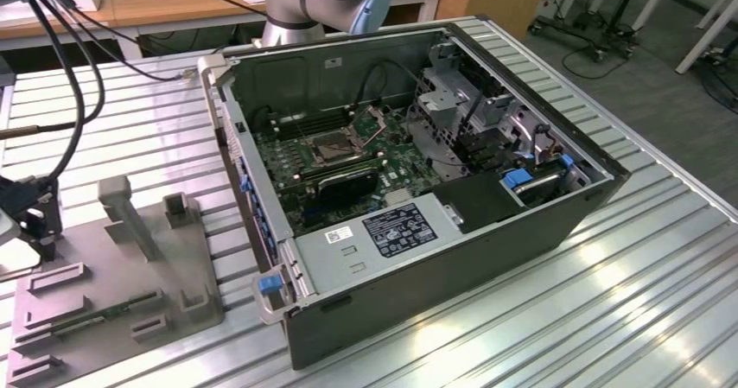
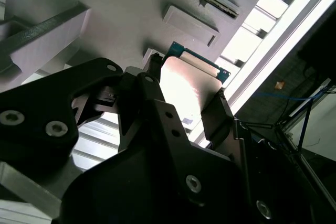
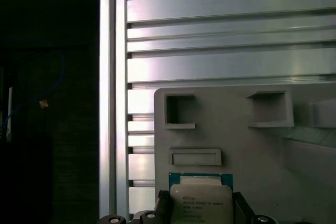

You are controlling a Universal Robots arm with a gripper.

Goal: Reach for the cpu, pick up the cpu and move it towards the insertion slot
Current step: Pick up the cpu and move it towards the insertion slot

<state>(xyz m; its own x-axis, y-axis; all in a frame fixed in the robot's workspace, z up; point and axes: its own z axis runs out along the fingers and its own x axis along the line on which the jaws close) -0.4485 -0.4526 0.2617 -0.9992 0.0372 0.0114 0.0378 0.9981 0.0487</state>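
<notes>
The cpu [image 3: 201, 199] is a flat square chip with a pale metal face and a thin green rim. It sits between my gripper's [image 3: 201, 208] two black fingers [image 3: 163, 204], just over the grey plastic fixture [image 3: 236, 140]. In the second wrist view the fingers [image 2: 218, 109] press against opposite edges of the cpu [image 2: 189, 90]. In the exterior view the gripper [image 1: 33, 222] hangs at the far left, by the fixture [image 1: 116, 276]. The insertion slot [image 1: 331, 150], a dark square socket in a silvery bracket, lies on the motherboard inside the open computer case, well to the exterior view's right of the gripper.
The open computer case [image 1: 461, 232] lies on a ribbed aluminium table [image 1: 600, 302]. A green memory stick [image 1: 98, 314] rests in the fixture among upright grey posts [image 1: 127, 215]. Cables [image 1: 69, 77] hang at the exterior view's left. The table's edge [image 3: 107, 103] runs close to the fixture.
</notes>
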